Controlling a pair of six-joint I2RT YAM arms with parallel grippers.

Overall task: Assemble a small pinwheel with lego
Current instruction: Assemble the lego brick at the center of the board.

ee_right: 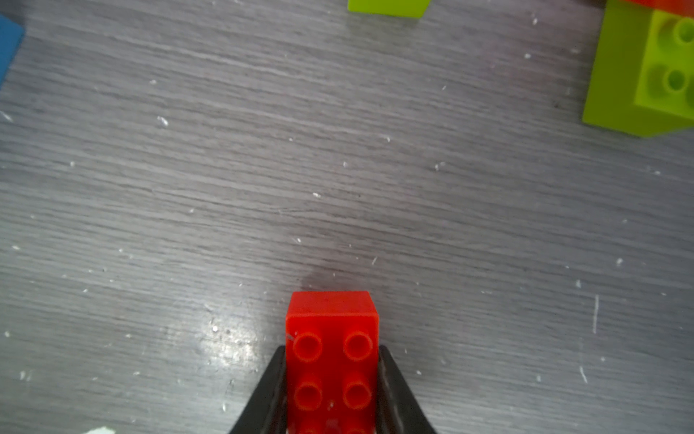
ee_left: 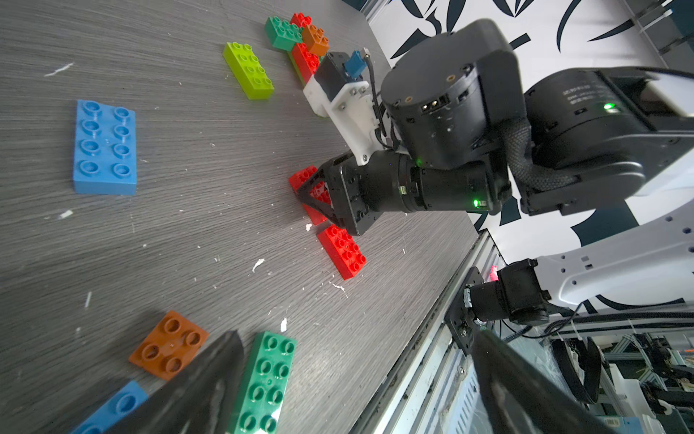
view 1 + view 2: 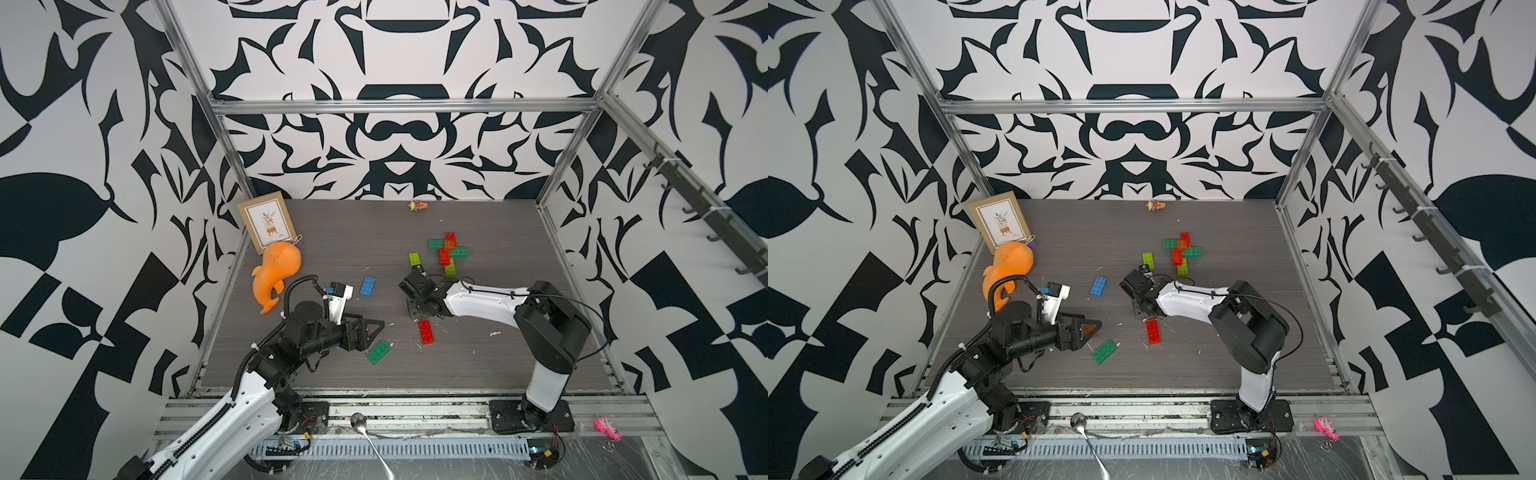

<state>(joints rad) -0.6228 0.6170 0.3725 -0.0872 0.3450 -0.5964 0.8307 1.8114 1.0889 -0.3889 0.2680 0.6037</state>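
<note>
My right gripper [image 1: 332,394] is shut on a red lego brick [image 1: 332,357], one finger on each long side, just above the table. In a top view that gripper [image 3: 415,315] points down beside a loose red brick [image 3: 427,331]. A partly built cross of green, red, orange and lime bricks [image 3: 449,249] lies further back. A loose lime brick [image 3: 414,259] and a blue brick [image 3: 368,286] lie nearby. My left gripper [image 2: 356,398] is open, with a dark green brick [image 2: 264,383] by one finger and a square orange brick [image 2: 169,344] beside it.
An orange whale toy [image 3: 276,270] and a framed picture [image 3: 267,224] stand at the back left. A small figurine [image 3: 417,205] lies at the back wall. A spoon [image 3: 361,424] and a pink object [image 3: 607,428] rest on the front rail. White crumbs dot the table.
</note>
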